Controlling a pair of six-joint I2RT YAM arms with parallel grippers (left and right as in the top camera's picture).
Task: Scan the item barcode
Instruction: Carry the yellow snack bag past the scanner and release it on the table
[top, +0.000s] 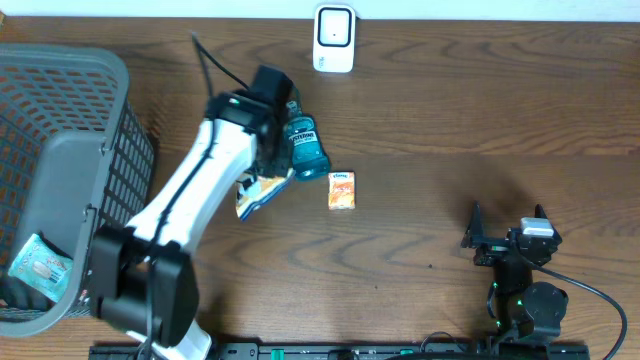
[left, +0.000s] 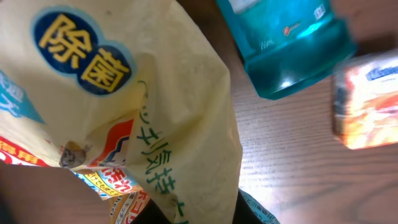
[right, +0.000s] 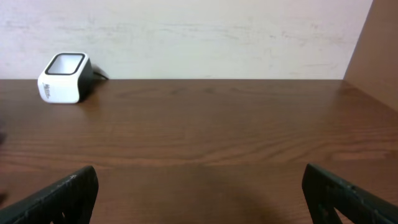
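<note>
Pouch (top: 262, 190), one, pinched in left fingers (left: 181, 216); one bottle (top: 305, 145), one box (top: 342, 190); right fingers (right: 68, 196) spread, empty

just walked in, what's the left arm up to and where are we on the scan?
The left gripper is shut on a yellow packet mid-table, right beside a blue mouthwash bottle and a small orange pack. The packet is not yet at the scanner, which sits at the far edge of the table. The right gripper is open, holds nothing and is off to the side. One item lies in the basket.
</note>
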